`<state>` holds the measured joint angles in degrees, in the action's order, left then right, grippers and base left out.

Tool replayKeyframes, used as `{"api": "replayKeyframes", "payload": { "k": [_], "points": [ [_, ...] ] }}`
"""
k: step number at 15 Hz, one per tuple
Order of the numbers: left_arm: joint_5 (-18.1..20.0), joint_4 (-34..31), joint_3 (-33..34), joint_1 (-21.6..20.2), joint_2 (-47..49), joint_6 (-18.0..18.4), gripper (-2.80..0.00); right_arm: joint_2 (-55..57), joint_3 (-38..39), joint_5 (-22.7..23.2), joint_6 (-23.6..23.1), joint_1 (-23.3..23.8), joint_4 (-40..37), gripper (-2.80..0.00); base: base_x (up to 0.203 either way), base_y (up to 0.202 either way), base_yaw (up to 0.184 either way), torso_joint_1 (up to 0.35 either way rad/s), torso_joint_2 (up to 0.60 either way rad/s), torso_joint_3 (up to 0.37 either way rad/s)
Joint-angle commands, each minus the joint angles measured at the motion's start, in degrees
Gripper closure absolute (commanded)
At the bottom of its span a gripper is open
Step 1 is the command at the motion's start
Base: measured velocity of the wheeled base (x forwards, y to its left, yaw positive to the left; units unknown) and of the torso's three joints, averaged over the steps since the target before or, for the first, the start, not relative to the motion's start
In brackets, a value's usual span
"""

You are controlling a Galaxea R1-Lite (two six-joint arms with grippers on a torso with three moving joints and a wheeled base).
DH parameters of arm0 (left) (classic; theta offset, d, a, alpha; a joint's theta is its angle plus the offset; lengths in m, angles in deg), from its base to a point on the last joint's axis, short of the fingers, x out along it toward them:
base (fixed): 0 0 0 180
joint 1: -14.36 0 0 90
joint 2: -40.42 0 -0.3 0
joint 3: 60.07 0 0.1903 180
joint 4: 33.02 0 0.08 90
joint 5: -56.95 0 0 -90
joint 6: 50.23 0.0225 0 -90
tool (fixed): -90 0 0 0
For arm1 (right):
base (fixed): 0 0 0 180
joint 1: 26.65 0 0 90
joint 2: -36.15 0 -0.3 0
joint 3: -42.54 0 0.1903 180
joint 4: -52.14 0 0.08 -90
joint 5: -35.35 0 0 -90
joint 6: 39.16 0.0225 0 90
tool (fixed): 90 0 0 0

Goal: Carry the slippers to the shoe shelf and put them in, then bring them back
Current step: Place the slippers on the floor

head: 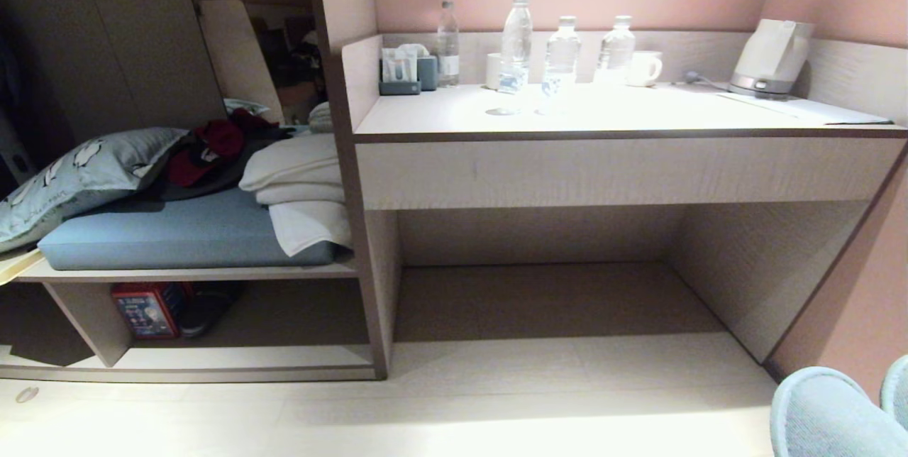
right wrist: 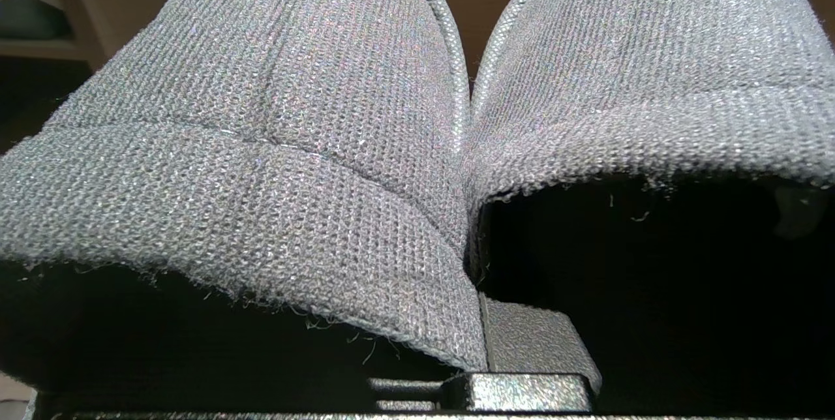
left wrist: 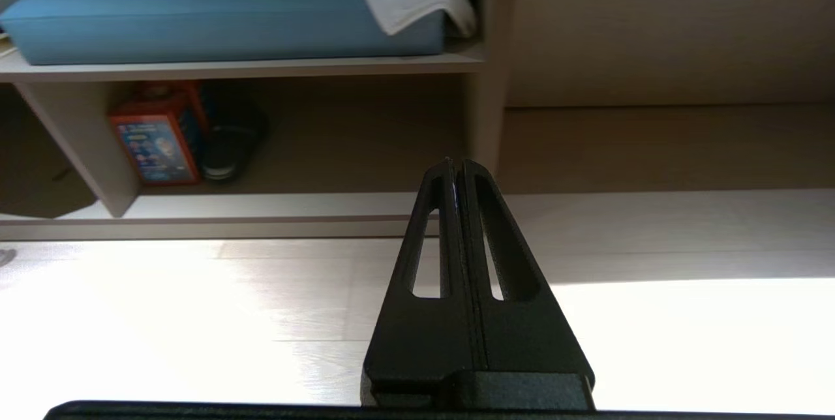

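Note:
The slippers (right wrist: 274, 113) are a pair of grey knitted ones with closed rounded toes, and they fill the right wrist view side by side. My right gripper (right wrist: 475, 276) is shut on their two inner edges, pinched together. One finger (right wrist: 535, 348) shows below the fabric; the tips are hidden. In the head view the slippers' toes (head: 823, 414) poke in at the bottom right corner, above the floor. The shoe shelf (head: 234, 358) is the low cubby at the lower left, under the cushioned board, with a short upright divider (head: 92, 322). My left gripper (left wrist: 455, 165) hangs shut and empty over the floor, facing the shelf (left wrist: 293, 205).
Inside the shelf stand a red box (head: 145, 309) and a black shoe (head: 206, 308). Above lie a blue cushion (head: 177, 230), a pillow and folded towels (head: 298, 180). To the right is a desk (head: 610, 159) with bottles, cups and a kettle (head: 770, 56), over a wide recess.

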<state>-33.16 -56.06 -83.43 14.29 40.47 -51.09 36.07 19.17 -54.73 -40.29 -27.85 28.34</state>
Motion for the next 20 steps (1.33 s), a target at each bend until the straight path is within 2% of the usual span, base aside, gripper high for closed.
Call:
{"api": "replayKeyframes", "payload": {
  "k": [1,13,20],
  "points": [
    [0.02,0.02,0.00,-0.01,0.04,-0.03,0.00,0.07,0.09,-0.01,-0.02,-0.02,0.00,0.00,0.000,-0.198,0.002,-0.001,0.00,0.002],
    [-0.07,-0.07,0.00,-0.01,0.04,-0.03,0.00,0.07,0.09,-0.01,-0.02,-0.02,0.00,0.00,0.000,-0.194,0.002,0.002,0.00,0.002],
    [0.02,-0.07,0.00,-0.10,0.04,0.14,0.00,0.07,0.09,-0.01,-0.02,-0.02,0.00,0.00,0.000,-0.027,0.001,0.001,0.00,0.000]
  ]
}}
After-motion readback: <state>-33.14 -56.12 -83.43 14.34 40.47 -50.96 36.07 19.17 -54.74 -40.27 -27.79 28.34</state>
